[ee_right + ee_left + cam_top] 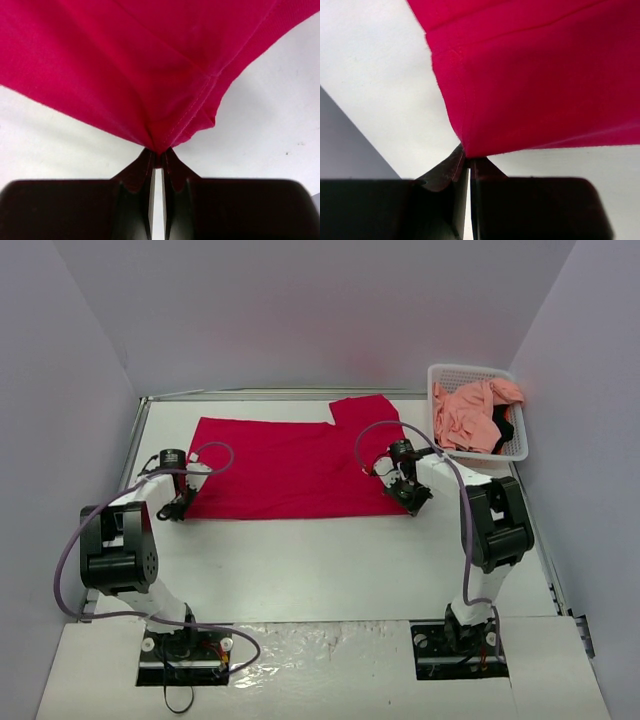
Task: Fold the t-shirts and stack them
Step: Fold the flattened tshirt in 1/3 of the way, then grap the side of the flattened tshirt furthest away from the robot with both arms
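Top view: the crimson t-shirt (pixel 290 465) lies spread flat on the far half of the white table (pixel 330 560); the left gripper (pixel 183 504) is at its near left corner, the right gripper (pixel 413 498) at its near right corner; the salmon pink t-shirt (pixel 468 416) (a black garment (pixel 504 430) beside it) sits in the white basket (pixel 470 370), far right. Left wrist view: the jaws are clenched on the crimson corner. Right wrist view: the jaws pinch a bunched crimson corner.
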Controlling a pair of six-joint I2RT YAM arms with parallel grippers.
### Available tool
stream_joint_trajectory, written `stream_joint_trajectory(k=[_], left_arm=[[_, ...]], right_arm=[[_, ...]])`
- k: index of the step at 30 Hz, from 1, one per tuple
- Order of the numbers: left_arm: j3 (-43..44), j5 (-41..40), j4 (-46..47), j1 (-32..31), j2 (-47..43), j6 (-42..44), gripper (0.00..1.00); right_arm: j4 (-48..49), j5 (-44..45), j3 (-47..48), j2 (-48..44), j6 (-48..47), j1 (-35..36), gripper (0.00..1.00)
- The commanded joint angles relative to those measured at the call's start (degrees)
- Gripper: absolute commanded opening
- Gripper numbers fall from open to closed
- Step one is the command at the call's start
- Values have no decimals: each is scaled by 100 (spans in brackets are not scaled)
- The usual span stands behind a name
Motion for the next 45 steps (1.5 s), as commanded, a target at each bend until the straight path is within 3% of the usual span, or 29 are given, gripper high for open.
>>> stream_joint_trajectory(k=[1,19,21,22,25,26,27,30,37,43,45], left_arm=[[149,63,-424,41,-624,141,2],[-536,757,-2541,24,-3147,958,3],[-598,793,-2657,24,-3270,1003,7],[-633,837,-2797,24,-3288,1029,11],[-712,1083,-3184,15,-3323,1266,29],[-729,1118,-3272,15,-3324,1371,33],[-764,1154,-3360,15,-3341,1415,45],[-853,1171,-3510,24,-3359,1539,55],[-423,1242,-3449,41,-3219,1487,57],[631,1750,-2624,85,-2491,724,59],[1018,1883,-1957,103,-2183,337,60]], right_arm=[[-698,4,-84,-534,-66,-49,0],[-3018,-778,-357,-2626,-417,-41,0],[-3159,-849,-409,-2801,-505,-32,1],[-3282,-866,-445,-2845,-523,-32,5],[-3634,-980,-541,-2977,-707,-32,29],[-3713,-1024,-559,-3013,-812,-32,40],[-3844,-1051,-568,-3056,-865,-32,56],[-3968,-1025,-463,-3258,-936,-32,62],[-3855,-709,229,-3163,-919,-41,65],[-2933,-726,1311,-2381,-410,-41,68],[-2406,-813,1803,-2031,-129,-41,70]])
